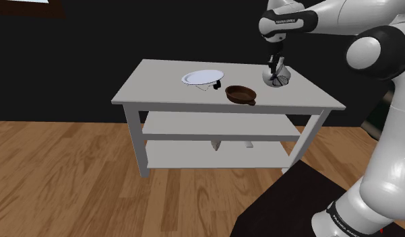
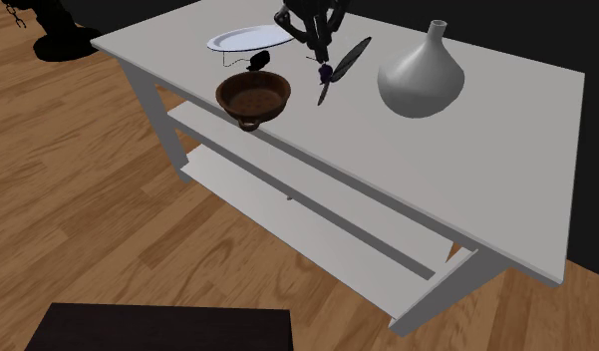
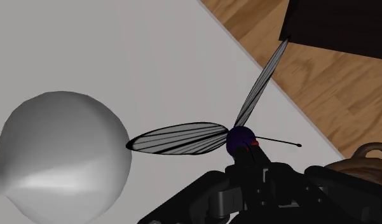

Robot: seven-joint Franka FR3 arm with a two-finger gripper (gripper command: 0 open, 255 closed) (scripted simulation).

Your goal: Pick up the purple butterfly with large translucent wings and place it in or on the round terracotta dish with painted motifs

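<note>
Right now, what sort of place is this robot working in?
Probably a room in a house: a wood-plank floor, a white side table with two lower shelves, and homely things on it, a grey vase, a white plate and a brown dish.

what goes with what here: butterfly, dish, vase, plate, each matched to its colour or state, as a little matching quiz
Things:
1. butterfly
2. terracotta dish
3. vase
4. plate

Colour or state:
a. grey, upright, narrow neck on top
b. brown, deep, nothing in it, near the edge of the table
c. purple body, clasped in the gripper, lifted off the table
d. white, flat, shallow

Pairs: 1-c, 2-b, 3-a, 4-d
</note>
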